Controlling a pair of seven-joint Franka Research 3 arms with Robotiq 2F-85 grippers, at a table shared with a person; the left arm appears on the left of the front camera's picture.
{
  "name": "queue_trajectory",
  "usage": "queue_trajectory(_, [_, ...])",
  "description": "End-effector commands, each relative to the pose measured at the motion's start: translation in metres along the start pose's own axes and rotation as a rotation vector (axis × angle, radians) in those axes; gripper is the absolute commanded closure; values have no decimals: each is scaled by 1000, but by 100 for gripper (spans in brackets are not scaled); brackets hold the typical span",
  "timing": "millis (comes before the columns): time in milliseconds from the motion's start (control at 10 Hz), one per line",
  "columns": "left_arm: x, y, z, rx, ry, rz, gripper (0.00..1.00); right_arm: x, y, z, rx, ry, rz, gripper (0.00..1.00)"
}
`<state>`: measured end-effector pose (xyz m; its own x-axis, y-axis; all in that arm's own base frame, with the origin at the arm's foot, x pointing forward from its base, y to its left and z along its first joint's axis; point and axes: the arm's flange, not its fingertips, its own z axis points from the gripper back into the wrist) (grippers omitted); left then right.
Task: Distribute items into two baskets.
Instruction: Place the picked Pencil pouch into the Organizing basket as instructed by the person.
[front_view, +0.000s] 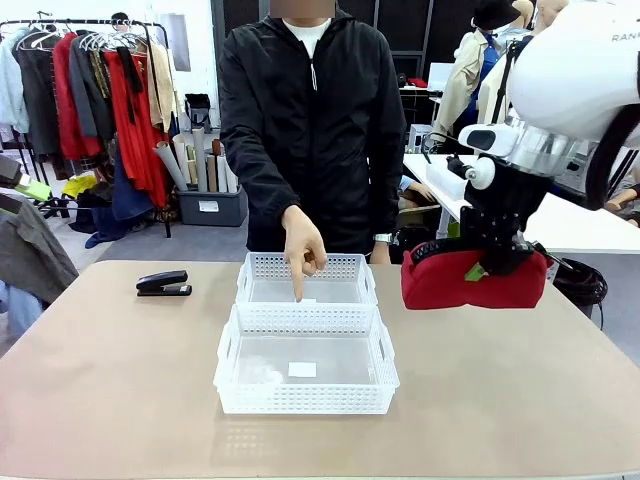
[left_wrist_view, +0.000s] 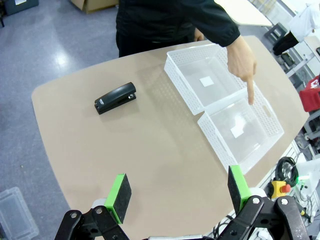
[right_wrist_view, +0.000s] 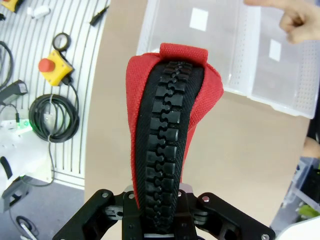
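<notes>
Hanging above the right side of the table (front_view: 120, 380), the red pouch (front_view: 440, 285) sits clamped in the right gripper (front_view: 497, 258), jaws closed tight on it; the right wrist view adds its black zipper (right_wrist_view: 167, 150) facing the camera. From the left wrist view, the left gripper (left_wrist_view: 180, 192) hovers high, jaws wide and empty, with the black stapler (left_wrist_view: 115, 97) lying apart from the two baskets (front_view: 305, 400). The person's hand (front_view: 303, 245) points down, seemingly at the baskets' shared edge

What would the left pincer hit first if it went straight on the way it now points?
Most likely bare tabletop: the open left pincer aims at the stretch between the black stapler and the two white baskets, clear of both. Depth is hard to judge.
</notes>
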<state>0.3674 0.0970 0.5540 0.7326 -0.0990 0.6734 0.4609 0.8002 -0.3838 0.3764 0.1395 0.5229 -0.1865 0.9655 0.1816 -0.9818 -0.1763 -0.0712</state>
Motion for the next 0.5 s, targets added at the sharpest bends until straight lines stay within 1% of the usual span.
queue_trajectory(0, [0,-1,0,-5,-2,-1,0,8,20,-1,-16,22,-13,100])
queue_trajectory(200, [0,-1,0,-5,-2,-1,0,16,33,-3,-11,27,-19,100])
queue_trajectory(400, [0,-1,0,-5,-2,-1,0,28,36,-12,5,26,-10,100])
